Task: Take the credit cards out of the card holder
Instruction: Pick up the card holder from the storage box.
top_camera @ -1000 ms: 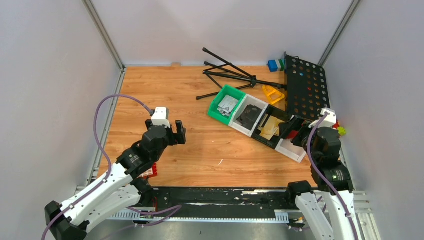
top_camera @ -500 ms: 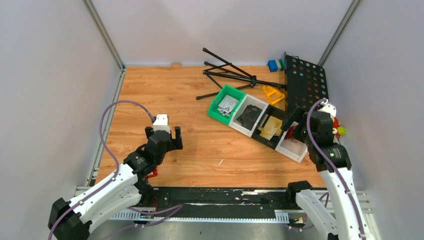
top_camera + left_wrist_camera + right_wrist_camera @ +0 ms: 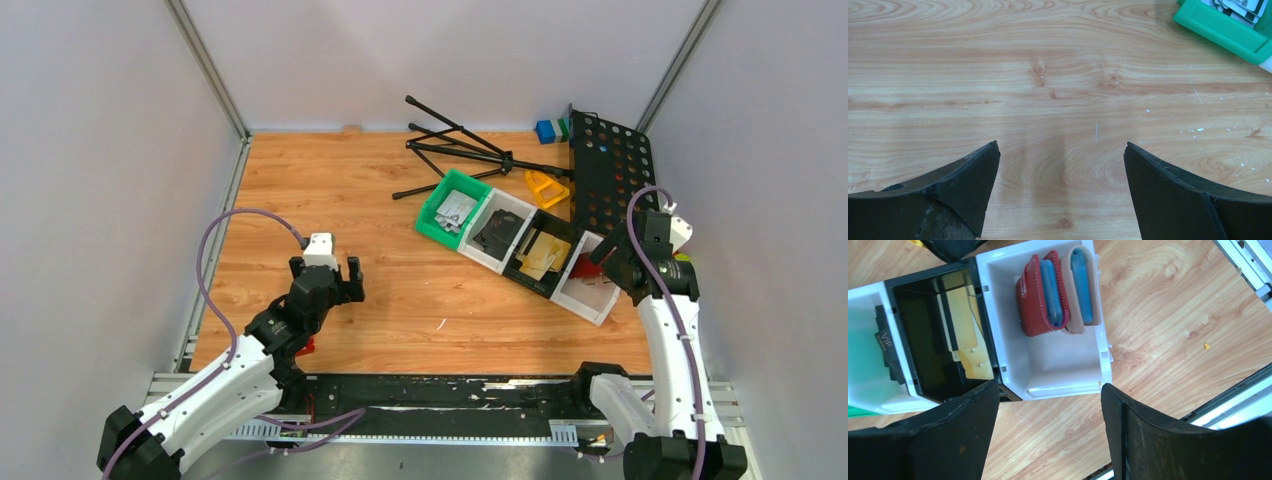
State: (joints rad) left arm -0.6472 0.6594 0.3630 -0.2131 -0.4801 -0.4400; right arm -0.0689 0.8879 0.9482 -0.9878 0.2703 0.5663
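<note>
The dark-red card holder (image 3: 1034, 297) lies folded in the white end bin (image 3: 1048, 365), with a blue card (image 3: 1052, 290) showing in its fold. A beige holder (image 3: 1079, 325) with another blue card lies beside it. In the top view the red holder (image 3: 585, 266) shows in that bin (image 3: 592, 298). My right gripper (image 3: 1048, 390) is open and empty, hovering above the bin's near wall; in the top view the right gripper (image 3: 608, 262) is at the bin's right. My left gripper (image 3: 325, 270) is open and empty over bare wood, also seen in the left wrist view (image 3: 1062, 150).
A green bin (image 3: 452, 208), a white bin (image 3: 497, 232) and a black bin (image 3: 540, 255) stand in a row with the end bin. Behind are a black tripod (image 3: 455, 150), a perforated black panel (image 3: 612, 170) and a yellow frame (image 3: 545, 188). A small red-and-white block (image 3: 303, 346) lies under the left arm.
My right arm has come down and swung right, so its gripper now looks down on the end bin. My left gripper has drawn back a little toward the near edge.
</note>
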